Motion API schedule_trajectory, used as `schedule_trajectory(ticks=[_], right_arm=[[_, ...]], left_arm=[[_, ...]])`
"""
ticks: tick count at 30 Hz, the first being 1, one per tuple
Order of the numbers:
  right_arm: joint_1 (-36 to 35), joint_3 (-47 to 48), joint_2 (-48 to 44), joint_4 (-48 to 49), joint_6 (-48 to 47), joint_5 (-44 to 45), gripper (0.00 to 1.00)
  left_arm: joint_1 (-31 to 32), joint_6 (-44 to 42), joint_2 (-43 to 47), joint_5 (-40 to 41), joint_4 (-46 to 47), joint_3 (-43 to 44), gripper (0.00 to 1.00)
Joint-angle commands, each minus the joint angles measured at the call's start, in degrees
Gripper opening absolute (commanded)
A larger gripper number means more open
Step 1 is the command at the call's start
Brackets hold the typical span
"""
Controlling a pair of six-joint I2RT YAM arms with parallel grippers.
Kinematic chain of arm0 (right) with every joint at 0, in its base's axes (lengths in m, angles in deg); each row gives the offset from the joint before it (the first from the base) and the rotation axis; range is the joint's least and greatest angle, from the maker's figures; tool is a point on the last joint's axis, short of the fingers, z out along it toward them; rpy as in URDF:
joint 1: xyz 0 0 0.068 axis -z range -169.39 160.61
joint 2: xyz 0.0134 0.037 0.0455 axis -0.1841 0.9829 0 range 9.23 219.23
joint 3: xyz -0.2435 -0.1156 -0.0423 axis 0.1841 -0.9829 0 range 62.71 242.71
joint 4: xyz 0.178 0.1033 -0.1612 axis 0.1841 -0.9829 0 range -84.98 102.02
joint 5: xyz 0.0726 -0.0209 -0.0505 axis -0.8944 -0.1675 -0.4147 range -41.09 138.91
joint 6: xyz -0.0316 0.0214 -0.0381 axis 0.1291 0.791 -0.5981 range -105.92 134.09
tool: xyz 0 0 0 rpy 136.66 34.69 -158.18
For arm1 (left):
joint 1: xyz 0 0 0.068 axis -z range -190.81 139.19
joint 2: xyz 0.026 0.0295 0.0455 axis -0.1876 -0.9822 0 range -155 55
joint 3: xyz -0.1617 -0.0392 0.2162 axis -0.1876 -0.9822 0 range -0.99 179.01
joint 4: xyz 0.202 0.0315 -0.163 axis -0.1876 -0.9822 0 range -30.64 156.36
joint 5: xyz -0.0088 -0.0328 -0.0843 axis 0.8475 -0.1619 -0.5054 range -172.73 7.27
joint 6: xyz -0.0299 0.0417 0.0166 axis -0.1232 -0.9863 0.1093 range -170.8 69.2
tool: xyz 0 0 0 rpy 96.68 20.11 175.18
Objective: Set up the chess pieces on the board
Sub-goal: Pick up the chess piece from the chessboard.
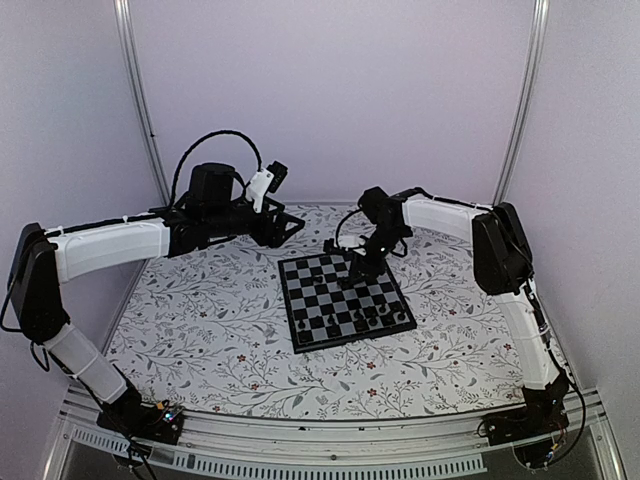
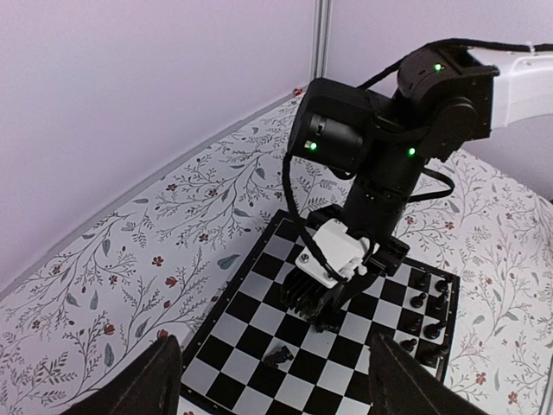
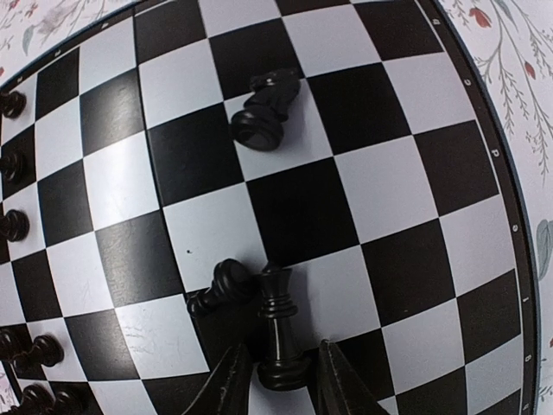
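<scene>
Placement step: my right gripper (image 3: 283, 350) brackets a tall chess piece (image 3: 276, 307) lying on its side mid-board (image 3: 484, 173). I cannot tell whether it is clamped. The next move probably calls for a firm grip and transfer to its back-row square.

The board (image 1: 310, 300) lies on the table (image 1: 200, 340), right of centre. A row of pieces (image 1: 368, 320) stands along its near right edge. On its far part, the right gripper (image 3: 283, 344) straddles a piece (image 3: 277, 316) lying on its side. A second piece (image 3: 220, 290) lies just beside that one, on the near side, and a third piece (image 3: 266, 108) lies apart to the left.
</scene>
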State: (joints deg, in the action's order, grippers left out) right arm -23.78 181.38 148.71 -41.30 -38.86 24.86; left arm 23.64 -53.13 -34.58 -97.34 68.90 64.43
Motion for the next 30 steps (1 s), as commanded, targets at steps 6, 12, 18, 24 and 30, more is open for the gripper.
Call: schedule_trajectory(ticks=[6, 12, 18, 24, 30], right_arm=[[0.9, -2.7, 1.8, 1.4, 6.8, -2.2, 0.15], [4.5, -5.0, -3.1, 2.0, 11.4, -8.0, 0.13], [6.4, -12.0, -8.8, 6.4, 16.5, -14.4, 0.12], [6.6, -16.9, -13.4, 9.1, 19.7, -20.3, 0.12], [6.6, -19.7, -16.4, 11.0, 21.8, -25.3, 0.12]], left_arm=[[-0.2, 0.7, -1.0, -0.9, 0.1, 1.5, 0.76], [-1.1, 1.4, -3.8, 1.4, 1.7, 0.7, 0.77], [-1.1, 11.1, -7.6, -3.2, 4.5, 1.8, 0.75], [-1.0, 26.6, -11.4, -10.1, 11.4, 2.5, 0.67], [0.8, 40.5, -14.4, -13.1, 23.3, -1.2, 0.66]])
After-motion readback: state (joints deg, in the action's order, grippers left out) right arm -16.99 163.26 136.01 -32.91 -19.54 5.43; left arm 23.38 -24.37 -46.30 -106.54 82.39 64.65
